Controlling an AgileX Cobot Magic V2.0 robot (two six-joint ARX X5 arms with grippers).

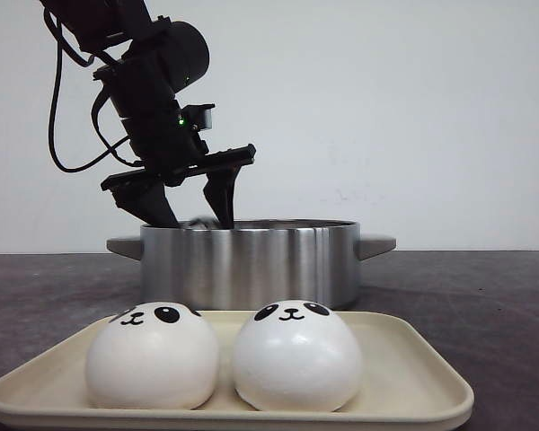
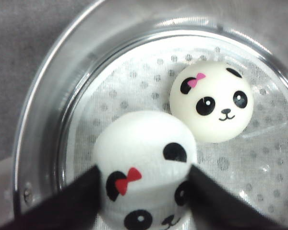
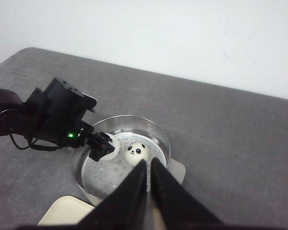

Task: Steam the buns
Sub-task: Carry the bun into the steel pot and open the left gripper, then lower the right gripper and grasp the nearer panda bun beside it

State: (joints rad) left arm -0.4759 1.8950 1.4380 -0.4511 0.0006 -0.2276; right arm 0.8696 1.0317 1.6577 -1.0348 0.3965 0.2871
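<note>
Inside the round brushed-steel steamer pot [image 1: 250, 262], toward its left side, the left arm's black claw [image 1: 191, 214] reaches down past the rim. Between its fingers [image 2: 74, 201] sits a glossy white panda bun with a red bow [image 2: 144, 163]; the fingers flank it on both sides, partly open, but the pictures do not settle whether they grip it or have just let go. The bun appears to rest on the perforated, cloth-lined steaming rack [image 2: 134, 86] directly beneath the claw. Just beyond the claw's tips, close to the first and perhaps touching it, a second white panda bun with a pink bow [image 2: 211, 101] already lies on the rack.

To finish this placement well, the claw should open evenly, then lift straight up, so neither finger drags the soft bun or nudges its neighbour. Space for the others lies on the rack's bare part away from these two.

In front of the pot, nearer the camera than the claw, a cream rectangular plastic tray [image 1: 413, 386] holds the two remaining white panda-faced buns, one on the left [image 1: 153, 355] and one on the right [image 1: 296, 356], just beside each other.

Further right, the right arm's black claw [image 3: 147, 179] hangs high above the pot, fingers nearly together with nothing between them.
</note>
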